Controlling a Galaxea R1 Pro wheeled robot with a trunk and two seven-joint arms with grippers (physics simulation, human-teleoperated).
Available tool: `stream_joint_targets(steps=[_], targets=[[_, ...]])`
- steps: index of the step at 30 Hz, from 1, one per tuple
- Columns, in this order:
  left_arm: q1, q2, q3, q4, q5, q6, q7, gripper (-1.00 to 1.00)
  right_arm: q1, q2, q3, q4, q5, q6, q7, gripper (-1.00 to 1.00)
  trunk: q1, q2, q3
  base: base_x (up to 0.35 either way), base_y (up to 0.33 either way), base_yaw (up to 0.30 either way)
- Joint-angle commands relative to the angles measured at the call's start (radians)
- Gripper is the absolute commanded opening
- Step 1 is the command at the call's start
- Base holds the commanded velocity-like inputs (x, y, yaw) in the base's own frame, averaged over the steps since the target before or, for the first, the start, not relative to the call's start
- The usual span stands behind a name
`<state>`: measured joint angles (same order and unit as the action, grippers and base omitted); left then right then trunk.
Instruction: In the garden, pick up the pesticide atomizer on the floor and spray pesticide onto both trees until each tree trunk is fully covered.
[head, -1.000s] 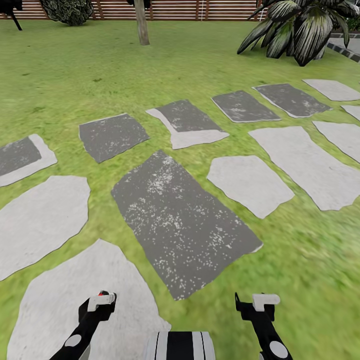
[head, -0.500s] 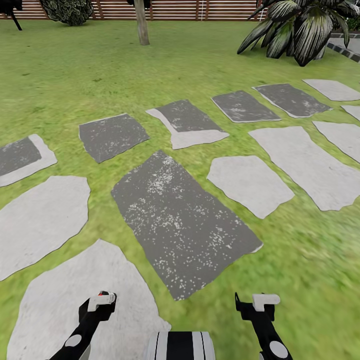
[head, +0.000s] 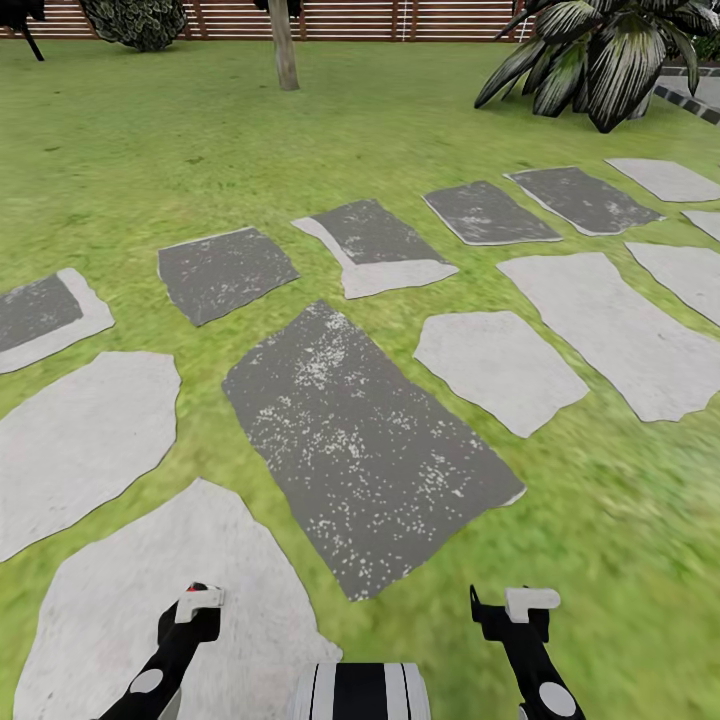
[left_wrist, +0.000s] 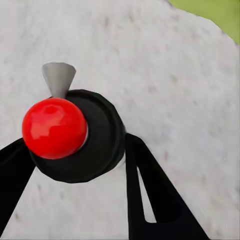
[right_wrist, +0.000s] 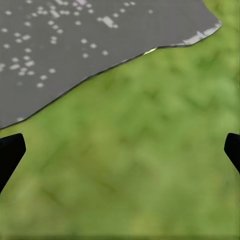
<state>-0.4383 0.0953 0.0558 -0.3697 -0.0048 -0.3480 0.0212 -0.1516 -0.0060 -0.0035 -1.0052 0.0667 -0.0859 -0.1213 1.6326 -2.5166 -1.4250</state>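
Stretching toward the slat fence (head: 400, 20), the lawn (head: 150, 150) is crossed by stepping stones (head: 360, 450); one bare trunk (head: 284, 45) is seen far ahead. The pesticide atomizer (left_wrist: 80, 135) is gripped in the left claw (left_wrist: 75, 165) over a pale stone, judged ready for carrying. The right claw (right_wrist: 120, 150) is spread wide, empty. No writing is legible.
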Motion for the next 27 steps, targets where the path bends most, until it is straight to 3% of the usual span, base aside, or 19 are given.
stream_joint_targets(steps=[1,20,27], targets=[[0.0,0.0,0.001,0.001,-0.001,-0.003,0.002,-1.0,0.0,0.0,0.0,0.0,0.007,-0.002,-0.004,1.0,0.0,0.0,-0.001,0.0,0.0,0.0],[0.0,0.0,0.001,0.0,0.001,-0.005,0.002,-1.0,0.0,0.0,0.0,0.0,0.007,-0.002,-0.003,1.0,0.0,0.0,-0.001,0.0,0.0,0.0],[0.0,0.0,0.001,0.0,0.002,-0.005,0.002,-1.0,0.0,0.0,0.0,0.0,0.007,-0.002,-0.004,1.0,-0.003,0.001,0.027,0.0,0.0,0.0]])
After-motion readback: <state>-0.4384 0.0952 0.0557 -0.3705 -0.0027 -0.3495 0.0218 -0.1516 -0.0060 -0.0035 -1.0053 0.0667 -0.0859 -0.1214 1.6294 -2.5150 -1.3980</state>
